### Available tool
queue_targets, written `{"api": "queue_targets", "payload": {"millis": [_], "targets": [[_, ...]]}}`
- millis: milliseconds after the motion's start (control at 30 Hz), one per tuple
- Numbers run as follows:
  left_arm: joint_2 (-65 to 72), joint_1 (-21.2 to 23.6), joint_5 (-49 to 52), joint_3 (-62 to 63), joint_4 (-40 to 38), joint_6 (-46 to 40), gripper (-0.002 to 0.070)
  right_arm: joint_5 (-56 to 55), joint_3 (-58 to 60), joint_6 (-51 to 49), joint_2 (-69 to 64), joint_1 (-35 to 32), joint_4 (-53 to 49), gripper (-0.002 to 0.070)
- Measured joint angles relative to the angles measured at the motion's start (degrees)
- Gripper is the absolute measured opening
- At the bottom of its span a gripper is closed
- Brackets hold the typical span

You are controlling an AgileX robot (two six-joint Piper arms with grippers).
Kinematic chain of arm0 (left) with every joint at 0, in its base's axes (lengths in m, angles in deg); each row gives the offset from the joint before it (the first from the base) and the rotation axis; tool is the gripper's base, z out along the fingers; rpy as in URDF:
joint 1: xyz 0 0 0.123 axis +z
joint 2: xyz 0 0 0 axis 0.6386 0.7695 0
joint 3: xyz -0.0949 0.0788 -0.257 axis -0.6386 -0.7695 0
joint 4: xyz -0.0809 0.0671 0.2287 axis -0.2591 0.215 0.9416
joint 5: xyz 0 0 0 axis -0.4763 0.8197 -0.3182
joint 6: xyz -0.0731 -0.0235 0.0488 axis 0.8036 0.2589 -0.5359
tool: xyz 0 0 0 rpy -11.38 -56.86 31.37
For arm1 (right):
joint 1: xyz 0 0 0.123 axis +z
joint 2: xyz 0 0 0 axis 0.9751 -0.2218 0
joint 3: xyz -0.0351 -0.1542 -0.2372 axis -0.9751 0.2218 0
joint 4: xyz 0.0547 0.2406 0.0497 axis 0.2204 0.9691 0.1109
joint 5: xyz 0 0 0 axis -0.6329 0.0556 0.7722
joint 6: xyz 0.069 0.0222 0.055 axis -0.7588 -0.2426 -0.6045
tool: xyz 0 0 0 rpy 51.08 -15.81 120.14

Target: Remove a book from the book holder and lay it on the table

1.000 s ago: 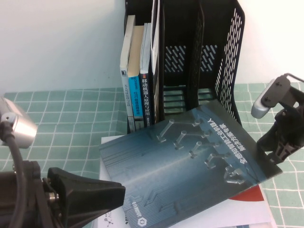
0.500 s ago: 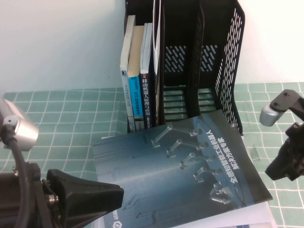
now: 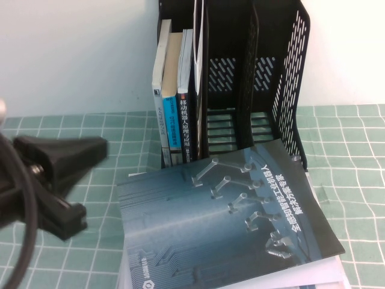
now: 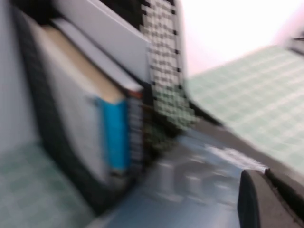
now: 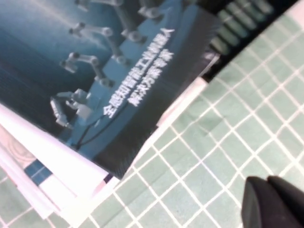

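Note:
The book (image 3: 222, 223), dark blue-teal with silvery robot-arm shapes and a white title, lies flat and free in front of the book holder (image 3: 289, 90), resting on white books. In the right wrist view the book (image 5: 95, 61) lies off to one side, while my right gripper (image 5: 266, 183) hovers shut and empty over the table (image 5: 190, 180); it is out of the high view. My left gripper (image 3: 101, 149) hangs shut at the left, above the table (image 3: 78, 138) and apart from the book. Its view is blurred, showing my left gripper (image 4: 259, 178), the book (image 4: 190, 190) and the book holder (image 4: 164, 57).
Several smaller books (image 3: 174, 96) stand upright in the holder's leftmost compartment; the other compartments look empty. White books (image 3: 319, 277) stick out under the dark one at the front edge. A white wall stands behind the holder.
My right gripper let go of the book's right corner and drew away out of the high view. The book settled flat. My left arm rose and swung leftwards.

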Motion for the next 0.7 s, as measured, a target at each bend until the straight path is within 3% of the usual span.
{"api": "queue_targets", "payload": {"millis": [133,233,500,700], "targets": [[0.00,0.00,-4.10,0.00,12.83,0.11,-0.0003,-0.63,1.47,-1.69,6.29,0.00,0.19,0.0003],[-0.02,0.00,-3.27,-0.38,17.58,0.11,-0.0003,-3.64,5.93,0.60,11.63,0.00,4.64,0.0003],[-3.73,0.00,-11.48,-12.05,9.77,-3.15,-0.0003,-14.77,28.69,9.37,31.30,0.00,18.82,0.0003],[-13.12,0.00,-18.25,-14.99,6.23,-3.36,-0.0003,-22.82,42.68,10.90,42.27,0.00,20.90,0.0003]]}}
